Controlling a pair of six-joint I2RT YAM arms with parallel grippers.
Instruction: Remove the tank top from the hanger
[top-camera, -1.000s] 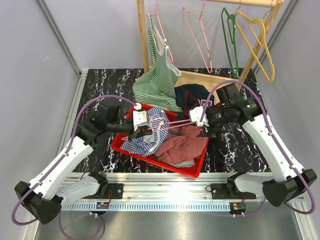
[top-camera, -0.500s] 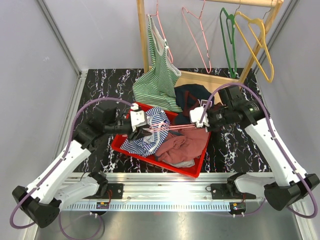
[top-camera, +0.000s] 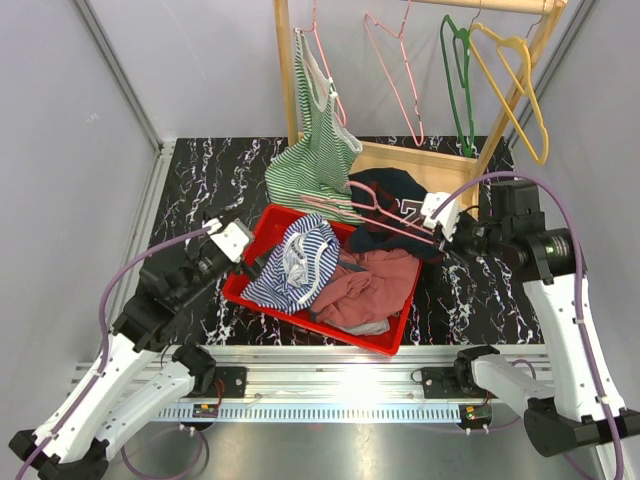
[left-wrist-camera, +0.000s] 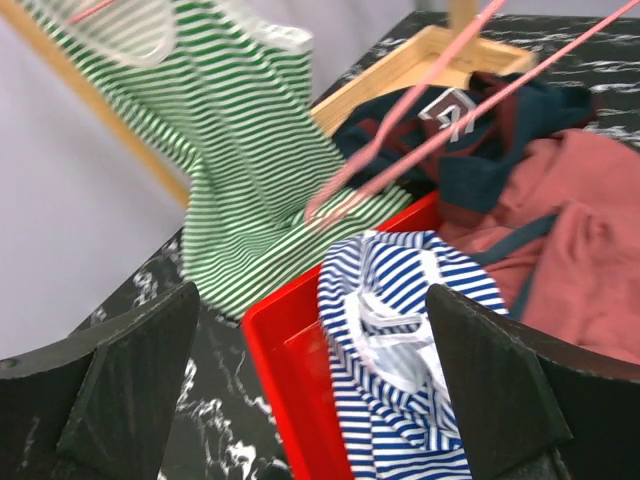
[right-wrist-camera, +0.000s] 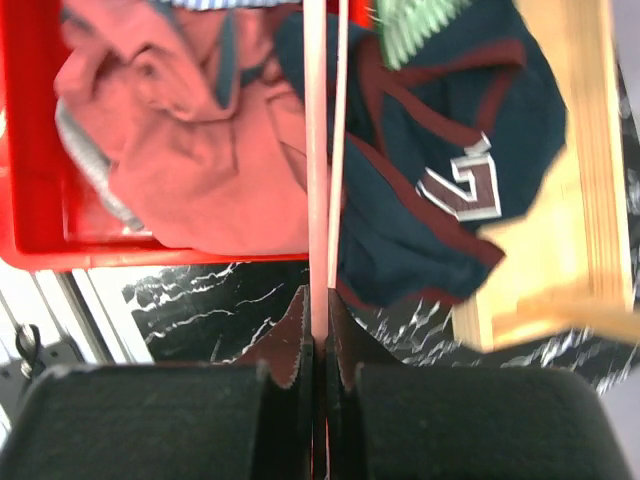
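The blue-and-white striped tank top (top-camera: 300, 262) lies crumpled in the left half of the red bin (top-camera: 262, 300), with no hanger in it. The thin pink hanger (top-camera: 385, 218) hangs in the air over the navy garment (top-camera: 395, 190), and my right gripper (top-camera: 448, 238) is shut on its end. In the right wrist view the jaws (right-wrist-camera: 318, 305) pinch the pink hanger (right-wrist-camera: 317, 150) tightly. My left gripper (top-camera: 252, 263) is drawn back to the bin's left rim and stands open. In its wrist view the left gripper (left-wrist-camera: 310, 300) frames the tank top (left-wrist-camera: 400, 330) without touching it, and the hanger (left-wrist-camera: 420, 140) crosses above.
A maroon garment (top-camera: 370, 285) fills the bin's right half. A green-striped tank top (top-camera: 318, 150) hangs on the wooden rack (top-camera: 283, 70), beside an empty pink hanger (top-camera: 395, 70), a green one (top-camera: 460, 75) and a yellow one (top-camera: 525, 85). The rack's wooden base (top-camera: 420, 160) lies behind the bin.
The left gripper has opened, let go of the pink hanger and pulled back left. The right gripper has shut on the pink hanger and drawn it right, out of the tank top.
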